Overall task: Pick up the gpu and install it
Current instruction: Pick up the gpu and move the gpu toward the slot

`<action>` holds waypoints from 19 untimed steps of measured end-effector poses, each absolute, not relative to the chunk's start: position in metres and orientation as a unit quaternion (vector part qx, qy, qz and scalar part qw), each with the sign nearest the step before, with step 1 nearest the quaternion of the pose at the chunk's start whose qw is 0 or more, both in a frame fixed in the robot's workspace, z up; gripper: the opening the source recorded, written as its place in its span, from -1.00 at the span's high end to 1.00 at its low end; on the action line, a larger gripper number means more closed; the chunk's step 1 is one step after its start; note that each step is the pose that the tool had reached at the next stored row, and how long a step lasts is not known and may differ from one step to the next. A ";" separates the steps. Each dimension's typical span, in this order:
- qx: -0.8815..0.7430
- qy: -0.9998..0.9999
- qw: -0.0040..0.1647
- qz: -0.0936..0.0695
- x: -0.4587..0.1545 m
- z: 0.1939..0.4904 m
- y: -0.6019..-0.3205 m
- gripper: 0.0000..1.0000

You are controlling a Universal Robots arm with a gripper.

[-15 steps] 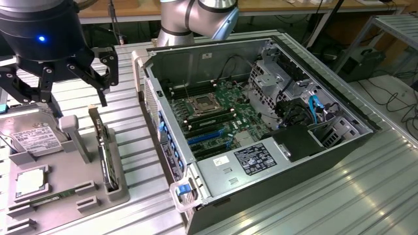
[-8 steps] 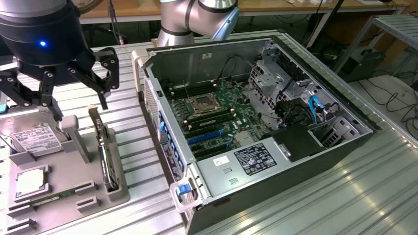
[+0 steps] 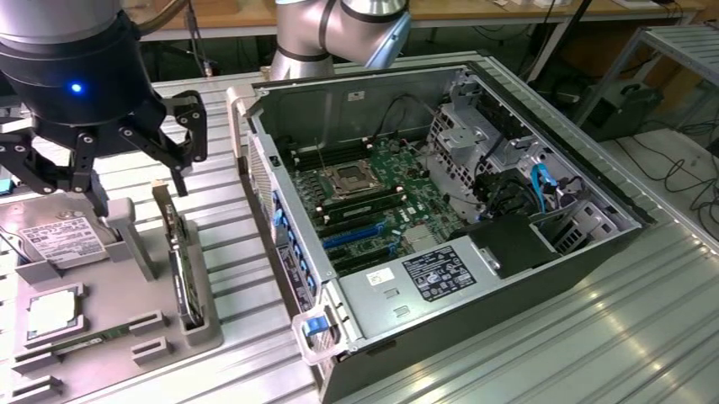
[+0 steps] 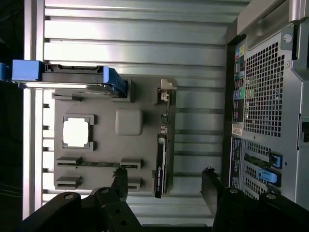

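At the exterior view's upper left, the hand hangs wide open and empty above the gpu, which stands edgewise in a grey holder at lower left. The wrist view adds the case's rear grille.

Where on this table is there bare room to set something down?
The widest bare patch is the ribbed metal table on the exterior view's right of the open black computer case. A narrow strip lies between case and grey parts tray. The tray is crowded: the black gpu card stands there, open end effector above.
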State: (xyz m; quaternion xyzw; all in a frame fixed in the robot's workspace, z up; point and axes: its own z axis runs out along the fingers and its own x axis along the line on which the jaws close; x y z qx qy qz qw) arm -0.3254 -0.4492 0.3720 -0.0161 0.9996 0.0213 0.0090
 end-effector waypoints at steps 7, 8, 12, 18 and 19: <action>-0.016 1.000 0.009 0.021 -0.325 0.369 -0.454 -0.44; -0.016 1.000 0.009 0.021 -0.325 0.369 -0.454 -0.44; -0.016 1.000 0.009 0.021 -0.325 0.367 -0.457 -0.44; -0.016 1.000 0.009 0.021 -0.325 0.364 -0.462 -0.44; -0.016 1.000 0.009 0.021 -0.325 0.364 -0.463 -0.44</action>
